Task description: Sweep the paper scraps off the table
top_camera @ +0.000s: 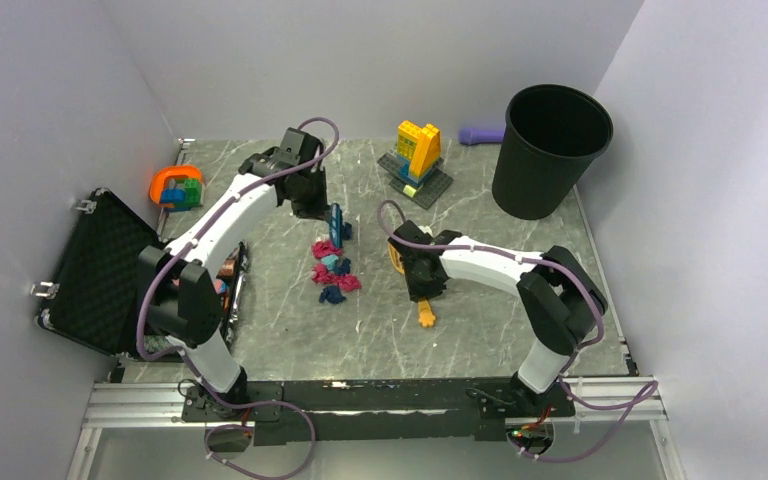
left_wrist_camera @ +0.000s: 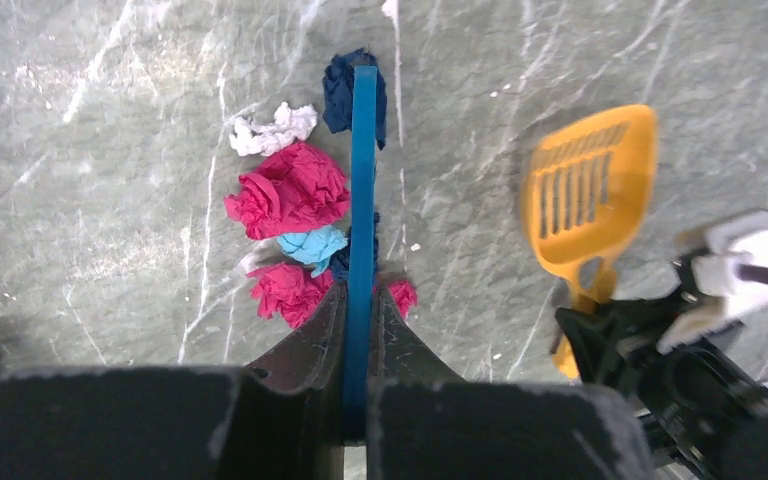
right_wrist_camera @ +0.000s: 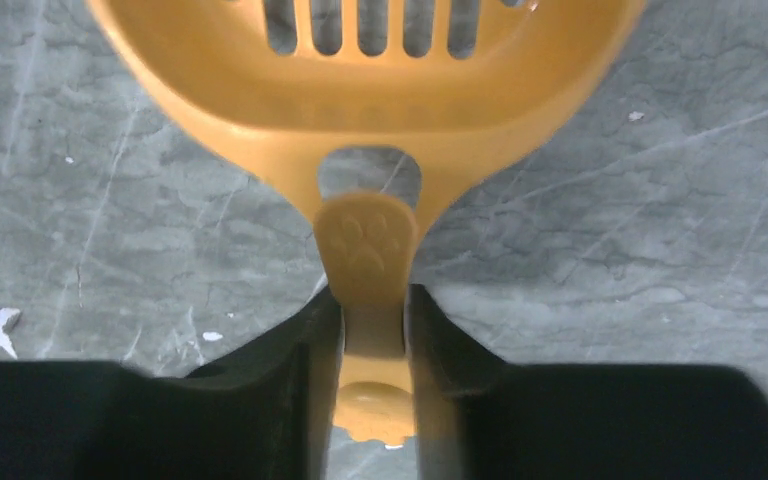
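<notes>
Lying in 1 cluster on the marble-patterned table (top_camera: 480, 330), the paper scraps (left_wrist_camera: 290, 190) are beneath a blue hand brush (left_wrist_camera: 364, 180), clamped by the left gripper (left_wrist_camera: 362, 300); an orange slotted scoop (right_wrist_camera: 360, 100) has its handle between the right gripper's open fingers.
</notes>
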### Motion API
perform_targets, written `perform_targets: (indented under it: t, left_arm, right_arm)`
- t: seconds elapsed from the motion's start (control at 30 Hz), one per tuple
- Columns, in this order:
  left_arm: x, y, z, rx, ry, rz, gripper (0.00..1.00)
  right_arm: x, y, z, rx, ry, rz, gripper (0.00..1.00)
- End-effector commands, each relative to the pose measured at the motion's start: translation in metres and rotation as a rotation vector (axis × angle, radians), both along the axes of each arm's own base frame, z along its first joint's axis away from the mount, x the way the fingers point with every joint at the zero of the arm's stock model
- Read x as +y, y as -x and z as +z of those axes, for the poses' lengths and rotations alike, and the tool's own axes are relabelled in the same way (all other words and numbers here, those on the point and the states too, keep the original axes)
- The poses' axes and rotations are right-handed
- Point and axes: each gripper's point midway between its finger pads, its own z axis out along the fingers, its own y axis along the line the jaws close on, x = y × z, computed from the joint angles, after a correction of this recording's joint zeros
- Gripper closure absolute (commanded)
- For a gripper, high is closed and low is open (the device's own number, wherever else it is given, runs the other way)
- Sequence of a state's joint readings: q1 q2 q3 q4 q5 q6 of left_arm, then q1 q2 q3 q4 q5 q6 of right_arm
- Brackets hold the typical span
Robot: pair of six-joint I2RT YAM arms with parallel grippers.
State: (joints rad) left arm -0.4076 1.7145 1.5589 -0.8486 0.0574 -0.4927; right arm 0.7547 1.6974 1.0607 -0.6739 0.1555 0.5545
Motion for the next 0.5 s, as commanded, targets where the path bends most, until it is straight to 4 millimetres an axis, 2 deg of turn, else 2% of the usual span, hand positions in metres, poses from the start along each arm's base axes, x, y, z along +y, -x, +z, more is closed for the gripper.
perform_targets:
  t: [0.0, 0.07, 0.13, 0.27, 0.47]
  left_arm:
    - [-0.008, -0.001, 0.039, -0.118, 0.064, -0.061, 1.0]
    - [-0.012, -0.002, 0.042, -0.126, 0.083, -0.077, 1.0]
    - [-0.018, -0.002, 0.044, -0.123, 0.107, -0.1, 1.0]
    - [-0.028, 0.002, 0.046, -0.126, 0.157, -0.149, 1.0]
    - [-0.027, 0.012, 0.054, -0.182, 0.171, -0.21, 1.0]
  right_arm:
    - [0.014, -0.02, 0.008, -0.142, -0.083, -0.014, 0.52]
    - [0.014, -0.02, 0.011, -0.163, -0.108, -0.021, 0.4]
    - [0.012, -0.019, 0.013, -0.191, -0.122, -0.035, 0.36]
    - [0.005, -0.016, 0.015, -0.264, -0.157, -0.047, 0.35]
    - [0.006, -0.015, 0.02, -0.423, -0.139, -0.024, 0.37]
